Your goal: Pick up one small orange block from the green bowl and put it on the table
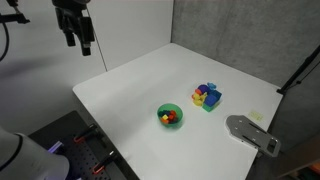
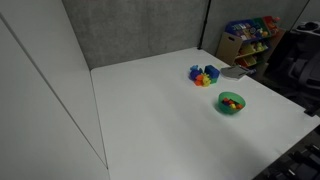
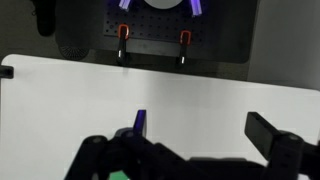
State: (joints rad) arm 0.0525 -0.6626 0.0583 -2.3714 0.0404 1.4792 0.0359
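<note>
The green bowl (image 1: 170, 116) stands on the white table (image 1: 130, 95) away from its edges and holds several small blocks. A small orange block (image 1: 173, 118) shows among yellow and red ones. The bowl (image 2: 231, 103) also shows in the other exterior view, with an orange spot (image 2: 233, 101) inside. My gripper (image 1: 80, 44) hangs high above the table's edge nearest my base, well away from the bowl. It is open and empty. In the wrist view its dark fingers (image 3: 185, 148) are spread wide over bare table (image 3: 200, 95).
A pile of blue, yellow and purple blocks sits just behind the bowl; it also shows in the other exterior view (image 2: 204, 75). A grey metal plate (image 1: 252, 133) lies at the table's edge. A shelf of coloured items (image 2: 250, 40) stands beyond the table.
</note>
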